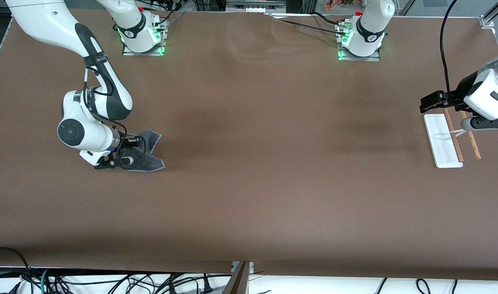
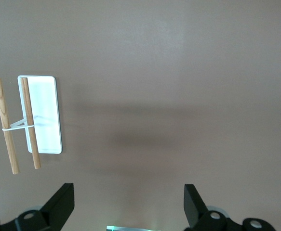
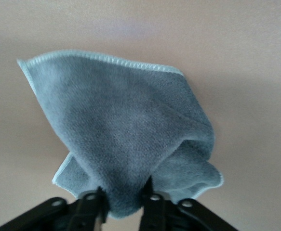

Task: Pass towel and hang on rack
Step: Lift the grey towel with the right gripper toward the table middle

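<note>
The towel [image 1: 150, 152], a dark grey cloth with a light stitched border, lies crumpled on the brown table at the right arm's end. My right gripper [image 1: 125, 157] is down on it, closing on a bunched fold. In the right wrist view the towel [image 3: 126, 125] spreads out from between the gripper's [image 3: 123, 193] two black fingers. The rack [image 1: 443, 141], a white base with two thin wooden rods, stands at the left arm's end. My left gripper [image 1: 433, 102] waits open in the air over the table beside the rack [image 2: 46, 115], nothing between its fingers [image 2: 63, 202].
Both arm bases [image 1: 141, 36] stand along the table edge farthest from the front camera. Cables lie under the table's near edge [image 1: 110, 281]. Brown table surface [image 1: 273, 163] stretches between the towel and the rack.
</note>
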You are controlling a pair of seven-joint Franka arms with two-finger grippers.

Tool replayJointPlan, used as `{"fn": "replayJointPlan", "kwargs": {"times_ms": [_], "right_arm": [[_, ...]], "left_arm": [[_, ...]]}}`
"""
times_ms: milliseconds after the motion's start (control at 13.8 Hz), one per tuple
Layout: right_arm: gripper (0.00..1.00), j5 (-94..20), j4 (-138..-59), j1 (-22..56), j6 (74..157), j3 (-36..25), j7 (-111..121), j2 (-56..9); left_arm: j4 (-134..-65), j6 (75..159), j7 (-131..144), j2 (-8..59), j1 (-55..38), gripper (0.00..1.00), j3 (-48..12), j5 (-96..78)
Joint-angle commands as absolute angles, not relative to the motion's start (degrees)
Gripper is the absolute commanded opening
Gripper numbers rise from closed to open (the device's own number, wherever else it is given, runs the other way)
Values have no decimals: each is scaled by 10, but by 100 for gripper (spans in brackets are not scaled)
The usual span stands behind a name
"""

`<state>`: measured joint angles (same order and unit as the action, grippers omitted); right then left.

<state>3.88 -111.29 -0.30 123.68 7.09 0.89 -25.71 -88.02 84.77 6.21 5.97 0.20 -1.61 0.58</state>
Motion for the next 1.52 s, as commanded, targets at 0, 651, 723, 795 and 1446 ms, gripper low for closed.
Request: {"fn": "replayJointPlan", "kwargs": {"times_ms": [0, 651, 723, 795, 1446], "right_arm": [[0, 32, -1076, -4, 1188, 86, 16, -243], [0, 28, -934, 7, 1129, 194, -77, -240], [0, 28, -923, 23, 1130, 199, -109, -241], [0, 28, -913, 44, 1130, 200, -139, -242], [0, 28, -839, 193, 1138, 200, -273, -264]], "left_arm": [[-863, 837, 58, 68, 3, 100, -14, -8], [-863, 837, 58, 68, 2, 100, -14, -8], [-863, 837, 58, 68, 2, 100, -14, -7], [-863, 837, 58, 68, 2, 100, -14, -7], [-863, 837, 57, 69, 3, 100, -14, -8]]}}
